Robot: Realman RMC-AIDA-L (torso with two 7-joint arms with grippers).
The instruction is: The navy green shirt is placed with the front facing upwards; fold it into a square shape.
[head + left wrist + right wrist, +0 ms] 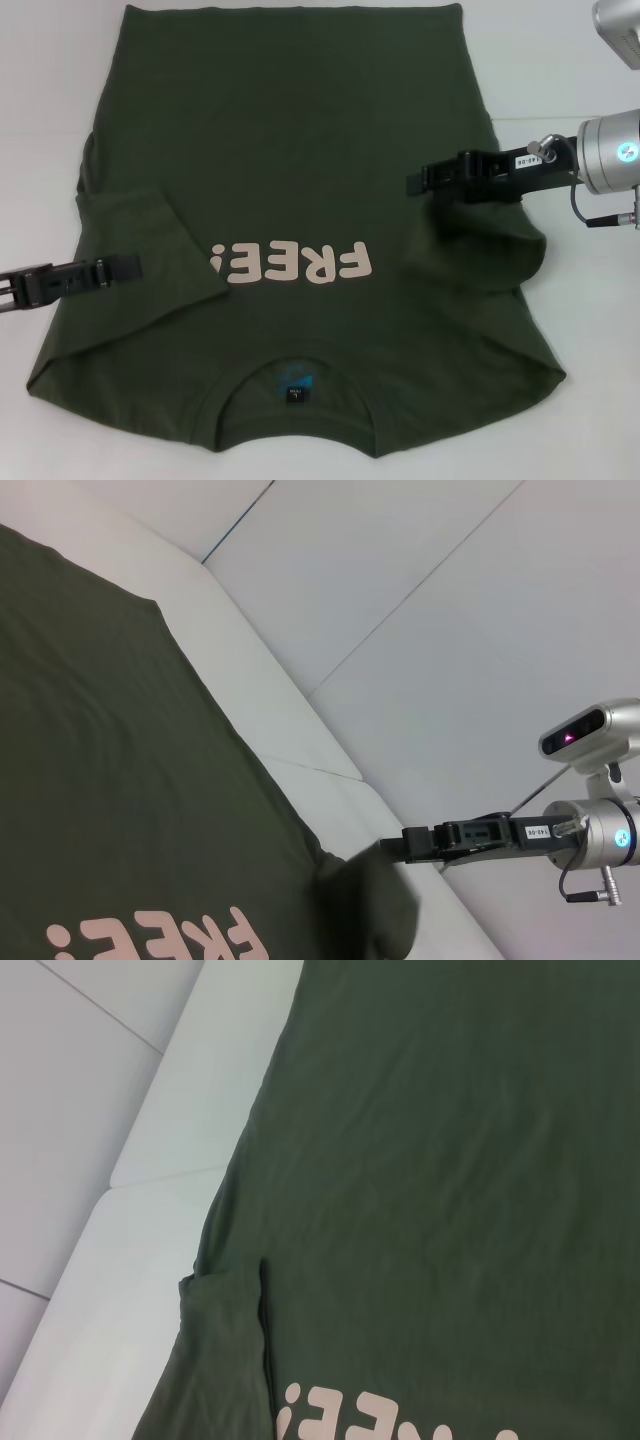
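Observation:
The navy green shirt [300, 150] lies front up on the white table, collar and its blue-printed label [296, 382] nearest me, and the pale "FREE!" lettering [295, 263] across the chest. Its left sleeve [150, 235] is folded inward flat on the body. My right gripper [413, 183] is opening and lets the right sleeve [475, 245] drop over the shirt's right side. In the left wrist view, that right gripper [392, 848] has cloth falling from it. My left gripper [130, 267] hovers at the shirt's left edge, beside the folded sleeve.
The white table [580, 420] shows as narrow strips to the left and right of the shirt. My right arm's silver wrist [610, 150] reaches in from the right edge. The shirt's hem runs to the table's far edge.

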